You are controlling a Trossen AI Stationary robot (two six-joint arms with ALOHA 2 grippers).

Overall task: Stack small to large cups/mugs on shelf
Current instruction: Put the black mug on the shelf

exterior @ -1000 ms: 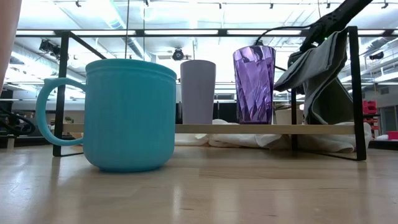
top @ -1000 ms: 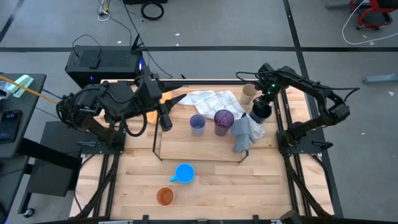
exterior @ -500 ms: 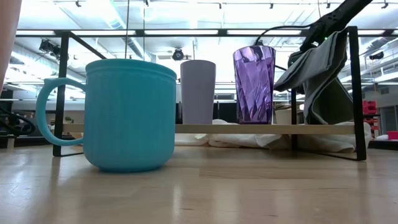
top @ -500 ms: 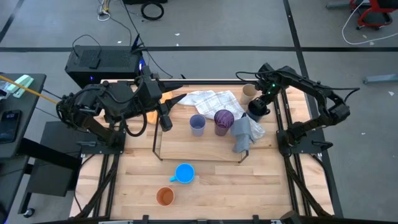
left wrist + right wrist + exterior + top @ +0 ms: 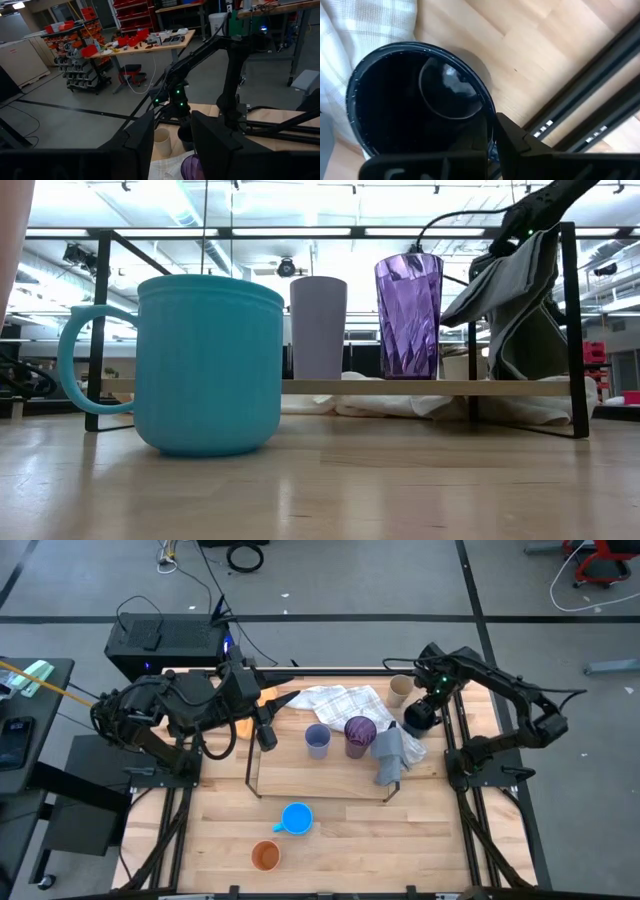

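My right gripper (image 5: 420, 712) (image 5: 492, 132) points down at the table's far right, shut on the dark navy cup (image 5: 418, 718) (image 5: 415, 100). The tan cup (image 5: 400, 690) stands just beyond it. On the shelf (image 5: 320, 782) (image 5: 100, 330) stand the lavender cup (image 5: 317, 740) (image 5: 318, 325) and the purple cup (image 5: 360, 733) (image 5: 408, 315). The bright blue mug (image 5: 296, 818) (image 5: 210, 365) and the orange cup (image 5: 264, 856) stand on the near tabletop. My left gripper (image 5: 266, 730) (image 5: 172, 142) hovers open above the shelf's left end, holding nothing. My right gripper pinches the navy cup's rim (image 5: 489, 112) from above, one finger (image 5: 470, 142) inside the cup and the other finger (image 5: 517, 142) outside its wall. The cup is upright, mouth up. I cannot tell whether its base is off the table.
A grey cloth (image 5: 390, 755) (image 5: 515, 310) hangs over the shelf's right end. A white-checked cloth (image 5: 335, 700) (image 5: 365, 30) lies behind the shelf, against the navy cup. The arm's black frame rails (image 5: 590, 105) run close along the right. Bare wood (image 5: 400, 840) lies at the near right.
My right arm's upper links have shifted a little, as the low view shows. Its gripper stays at the navy cup, which keeps its place beside the checked cloth.
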